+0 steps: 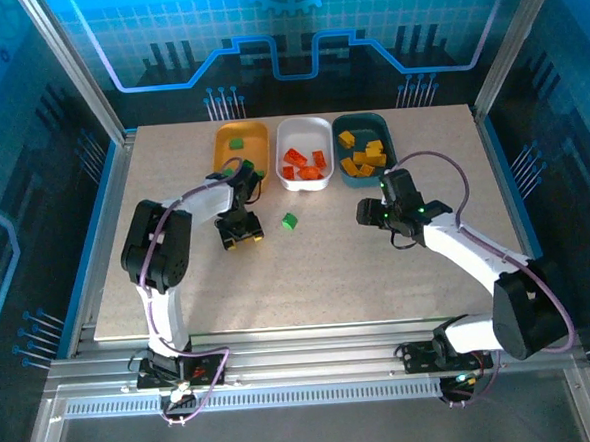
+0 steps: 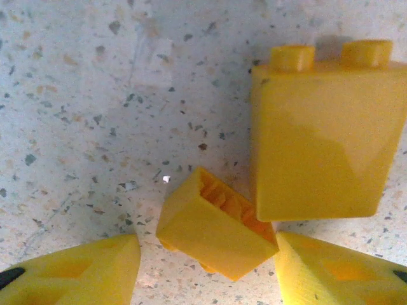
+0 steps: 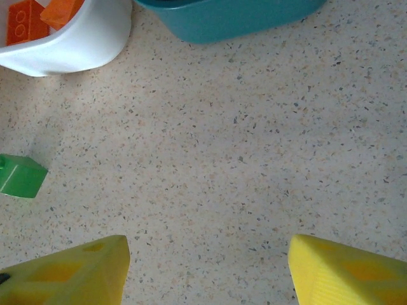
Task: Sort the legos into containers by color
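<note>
In the left wrist view a small yellow lego (image 2: 213,232) lies tilted on the table between my left gripper's (image 2: 208,254) open fingers. The right finger (image 2: 331,270) is almost against it and the left finger (image 2: 82,273) stands apart. A bigger yellow lego (image 2: 327,133) lies just beyond it. My left gripper (image 1: 241,236) is low over the table in front of the orange-yellow container (image 1: 241,144). A green lego (image 1: 290,220) lies mid-table. My right gripper (image 1: 367,214) hangs open and empty over bare table (image 3: 208,244), the green lego (image 3: 22,176) to its left.
The white container (image 1: 304,152) holds red-orange legos (image 1: 304,164). The teal container (image 1: 364,149) holds yellow ones (image 1: 363,154), and a green one (image 1: 236,142) lies in the orange-yellow container. The white (image 3: 82,44) and teal (image 3: 229,19) containers stand just beyond my right gripper.
</note>
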Available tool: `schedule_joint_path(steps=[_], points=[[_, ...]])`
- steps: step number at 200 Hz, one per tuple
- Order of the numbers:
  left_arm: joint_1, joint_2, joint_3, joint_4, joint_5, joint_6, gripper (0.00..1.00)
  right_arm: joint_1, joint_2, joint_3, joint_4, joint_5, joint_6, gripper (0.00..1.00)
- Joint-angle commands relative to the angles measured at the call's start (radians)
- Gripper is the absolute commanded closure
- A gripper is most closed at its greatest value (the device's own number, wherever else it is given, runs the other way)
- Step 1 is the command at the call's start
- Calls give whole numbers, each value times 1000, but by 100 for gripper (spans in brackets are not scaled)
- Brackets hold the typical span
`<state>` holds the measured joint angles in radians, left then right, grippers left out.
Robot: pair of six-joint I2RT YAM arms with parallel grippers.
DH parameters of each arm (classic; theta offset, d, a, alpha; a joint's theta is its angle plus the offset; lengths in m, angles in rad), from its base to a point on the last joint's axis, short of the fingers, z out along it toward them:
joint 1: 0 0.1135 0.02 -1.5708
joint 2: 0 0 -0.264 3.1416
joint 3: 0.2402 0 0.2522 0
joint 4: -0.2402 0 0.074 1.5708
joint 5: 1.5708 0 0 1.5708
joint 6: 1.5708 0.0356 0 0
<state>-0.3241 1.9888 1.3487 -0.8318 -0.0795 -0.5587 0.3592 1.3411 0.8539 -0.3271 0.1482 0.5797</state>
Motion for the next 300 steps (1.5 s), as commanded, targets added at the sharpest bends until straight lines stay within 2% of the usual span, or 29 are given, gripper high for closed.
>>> schedule_joint_path(steps=[1, 55, 78, 94, 147, 254, 300], points=[[0, 48, 11, 192, -96, 142, 42, 4, -17, -4, 16, -7, 12, 32], [1, 69, 23, 222, -150, 281, 48, 4, -23, -7, 16, -14, 16, 33], [2, 72, 44, 208, -154, 288, 51, 4, -29, -9, 17, -15, 14, 33], [1, 82, 61, 195, -153, 286, 57, 4, -30, -9, 17, -16, 14, 33], [-7, 81, 40, 194, -141, 267, 65, 4, -28, -9, 17, -21, 14, 33], [-55, -43, -10, 160, -141, 227, 63, 7, -14, -9, 26, -24, 14, 33], [-95, -100, -4, 145, -101, 220, 63, 7, -11, -9, 26, -19, 16, 33]])
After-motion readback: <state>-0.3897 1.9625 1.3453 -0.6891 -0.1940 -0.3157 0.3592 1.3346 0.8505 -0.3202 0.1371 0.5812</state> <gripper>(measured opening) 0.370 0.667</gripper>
